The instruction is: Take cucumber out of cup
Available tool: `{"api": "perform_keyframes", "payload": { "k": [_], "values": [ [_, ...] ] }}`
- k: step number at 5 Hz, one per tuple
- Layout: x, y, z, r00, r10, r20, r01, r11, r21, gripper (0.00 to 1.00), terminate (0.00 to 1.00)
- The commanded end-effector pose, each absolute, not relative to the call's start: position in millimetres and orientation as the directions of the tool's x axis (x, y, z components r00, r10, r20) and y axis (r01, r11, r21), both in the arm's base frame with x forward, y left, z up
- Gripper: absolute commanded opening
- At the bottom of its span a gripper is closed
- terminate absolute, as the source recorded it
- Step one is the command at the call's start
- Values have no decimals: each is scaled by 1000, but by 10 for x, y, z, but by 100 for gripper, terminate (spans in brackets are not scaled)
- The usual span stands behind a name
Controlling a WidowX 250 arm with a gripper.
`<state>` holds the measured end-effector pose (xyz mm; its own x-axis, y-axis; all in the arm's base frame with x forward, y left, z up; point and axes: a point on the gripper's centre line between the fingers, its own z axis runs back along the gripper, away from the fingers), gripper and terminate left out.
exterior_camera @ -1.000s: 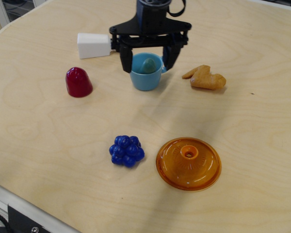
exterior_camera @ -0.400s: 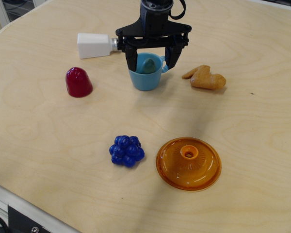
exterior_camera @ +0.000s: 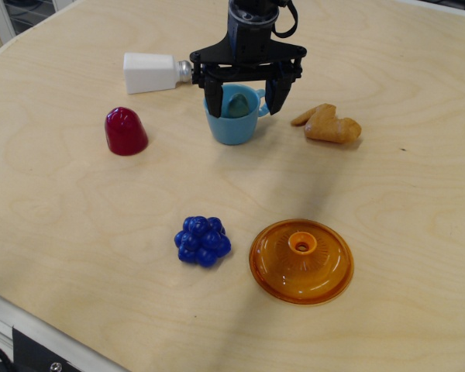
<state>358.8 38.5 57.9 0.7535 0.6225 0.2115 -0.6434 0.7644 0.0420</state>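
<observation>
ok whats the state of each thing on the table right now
gripper: open, jaws either side of the cup
cup: upright, holding the cucumber
cucumber: inside the cup, not gripped
white bottle: lying on its side
orange lid: flat on the table, knob up

A pale plywood worktop (exterior_camera: pixel 101 201) with faint wavy grain fills nearly the whole view, evenly lit, soft shadows falling on it. Along its near left corner runs a grey metal edge (exterior_camera: pixel 31 337). Beyond the far left corner, dim blurred surroundings.
</observation>
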Motion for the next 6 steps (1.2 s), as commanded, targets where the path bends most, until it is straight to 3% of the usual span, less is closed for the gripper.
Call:
{"api": "perform_keyframes", "payload": {
  "k": [1, 3, 6],
  "values": [
    [3721, 420, 696, 736, 633, 240, -653, 757, 7, 0, 0],
    [3716, 429, 716, 728, 644, 235, -665, 747, 12, 0, 0],
    [3634, 377, 1037, 711, 634, 305, -665, 747, -3, 0, 0]
  ]
}}
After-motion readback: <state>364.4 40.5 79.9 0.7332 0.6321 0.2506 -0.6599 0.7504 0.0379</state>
